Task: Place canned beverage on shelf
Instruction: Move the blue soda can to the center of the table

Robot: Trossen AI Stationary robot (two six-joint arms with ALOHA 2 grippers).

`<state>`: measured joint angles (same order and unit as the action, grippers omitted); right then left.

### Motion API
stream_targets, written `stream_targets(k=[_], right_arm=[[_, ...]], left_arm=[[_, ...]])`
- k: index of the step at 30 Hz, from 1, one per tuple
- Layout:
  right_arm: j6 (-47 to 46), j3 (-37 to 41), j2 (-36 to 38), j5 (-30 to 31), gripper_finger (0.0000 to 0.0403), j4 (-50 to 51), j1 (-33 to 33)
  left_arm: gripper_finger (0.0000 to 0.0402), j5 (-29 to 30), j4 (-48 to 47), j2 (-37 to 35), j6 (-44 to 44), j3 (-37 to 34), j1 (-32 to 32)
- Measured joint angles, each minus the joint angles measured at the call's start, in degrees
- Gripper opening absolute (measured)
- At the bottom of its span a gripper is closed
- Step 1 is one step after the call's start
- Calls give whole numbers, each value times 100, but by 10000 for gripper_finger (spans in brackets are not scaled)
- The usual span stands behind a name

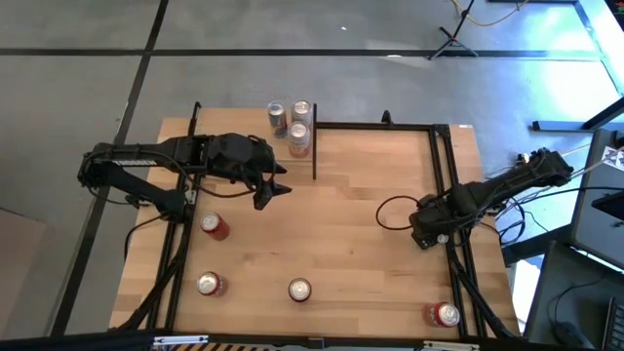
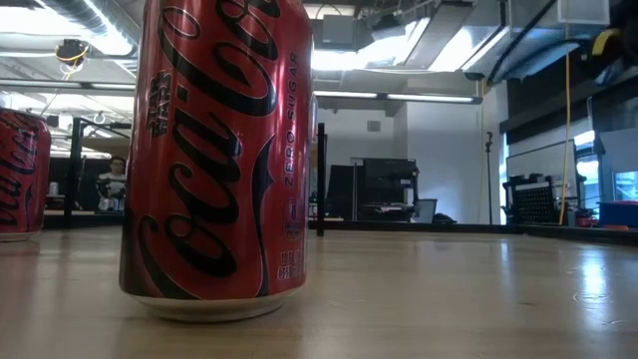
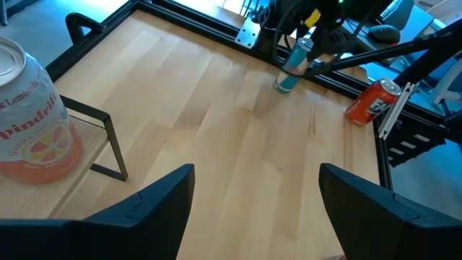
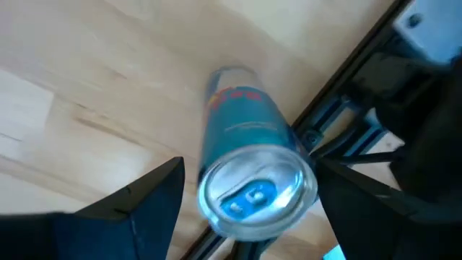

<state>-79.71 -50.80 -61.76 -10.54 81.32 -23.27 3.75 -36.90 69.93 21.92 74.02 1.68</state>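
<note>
The slim blue can (image 4: 249,173) stands upright, long axis vertical and top up, at the light-wood counter's (image 1: 351,234) 3 o'clock edge between the spread fingers of the right end effector (image 4: 245,198), while the left end effector (image 3: 256,198), also spread, hovers near the shelf (image 1: 292,146) at 11 o'clock.

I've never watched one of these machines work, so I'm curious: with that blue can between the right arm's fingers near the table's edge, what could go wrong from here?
The right gripper has its fingers spread around the blue can, not visibly clamped on it; an off-centre close might tip it.

The can stands right beside the black frame rail, so a finger could catch the rail.

The shelf already carries three cans, leaving about half of it empty, and the left gripper hovers close by it.
</note>
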Motion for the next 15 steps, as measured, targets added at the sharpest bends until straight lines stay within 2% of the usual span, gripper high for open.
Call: stream_targets(k=[8,15], right_arm=[[-7,620,-2,-108,293,-632,0],[581,424,-2,105,213,-651,-1]], left_arm=[[284,0,2,0,-1,0,-1],[284,-79,-17,-2,-4,0,-1]])
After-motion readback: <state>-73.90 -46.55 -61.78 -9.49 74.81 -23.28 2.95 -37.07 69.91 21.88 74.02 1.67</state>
